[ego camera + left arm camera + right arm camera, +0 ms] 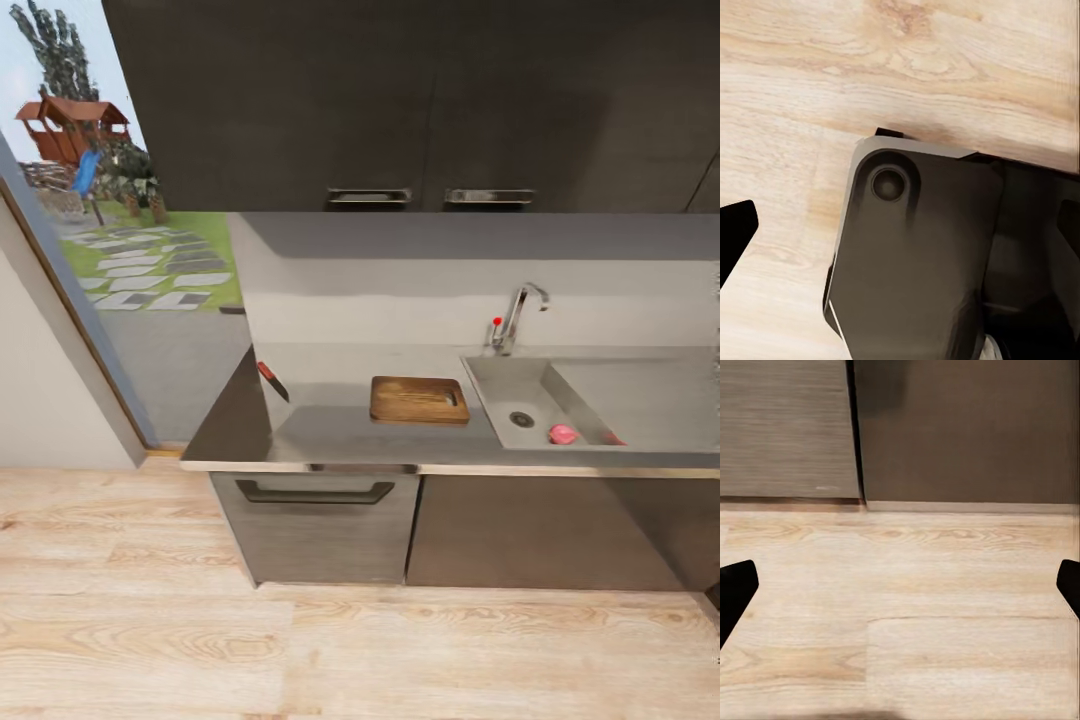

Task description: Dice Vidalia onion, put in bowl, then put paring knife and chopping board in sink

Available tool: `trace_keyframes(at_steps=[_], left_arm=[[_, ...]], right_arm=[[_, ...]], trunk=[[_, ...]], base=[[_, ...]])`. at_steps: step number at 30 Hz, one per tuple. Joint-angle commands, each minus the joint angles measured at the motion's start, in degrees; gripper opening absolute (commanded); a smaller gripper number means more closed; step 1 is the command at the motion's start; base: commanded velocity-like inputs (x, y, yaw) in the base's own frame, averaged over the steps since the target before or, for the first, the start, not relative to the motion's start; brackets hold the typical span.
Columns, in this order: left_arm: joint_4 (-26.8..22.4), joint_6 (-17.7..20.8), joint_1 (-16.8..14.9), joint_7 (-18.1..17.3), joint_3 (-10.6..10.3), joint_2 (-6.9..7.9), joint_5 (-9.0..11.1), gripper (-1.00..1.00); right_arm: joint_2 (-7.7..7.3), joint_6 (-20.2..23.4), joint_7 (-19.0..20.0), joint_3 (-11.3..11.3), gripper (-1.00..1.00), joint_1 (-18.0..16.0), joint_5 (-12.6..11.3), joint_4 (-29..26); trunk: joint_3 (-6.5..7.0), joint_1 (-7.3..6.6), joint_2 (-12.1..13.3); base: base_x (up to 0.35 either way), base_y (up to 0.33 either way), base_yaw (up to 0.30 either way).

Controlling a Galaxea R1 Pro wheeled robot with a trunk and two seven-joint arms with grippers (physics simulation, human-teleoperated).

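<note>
Right gripper [900, 585] spread wide, holding nothing, fingertips at frame edges over wooden floor [907, 607] | left gripper [735, 232] both fingertips visible, spread wide, robot's dark body [915, 255] close by | Vidalia onion [563, 434] in sink [520, 380], well ahead of both | chopping board [419, 399] and paring knife [273, 380] on countertop [330, 430]

Dark wall cabinets [420, 100] across top; window [120, 200] with garden at upper left; drawer [320, 520] at centre; wood floor [300, 650] along bottom.
</note>
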Motion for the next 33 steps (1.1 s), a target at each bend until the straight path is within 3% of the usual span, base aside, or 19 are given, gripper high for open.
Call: trace_keyframes(at_steps=[1, 33], left_arm=[[-0.06, -0.12, 0.01, 0.01, 0.08, -0.02, 0.21, 1.00], [-0.04, -0.05, 0.01, 0.01, 0.08, -0.02, 0.21, 1.00]], right_arm=[[0.04, 0.00, -0.44, -0.09, 1.00, 0.00, 0.61, -0.04], [0.05, -0.02, -0.45, -0.09, 1.00, 0.00, 0.61, 1.25]], trunk=[[-0.09, 0.03, -0.10], [-0.09, 0.03, -0.10]], base=[[0.000, -0.317, 0.000], [0.000, -0.319, 0.000]])
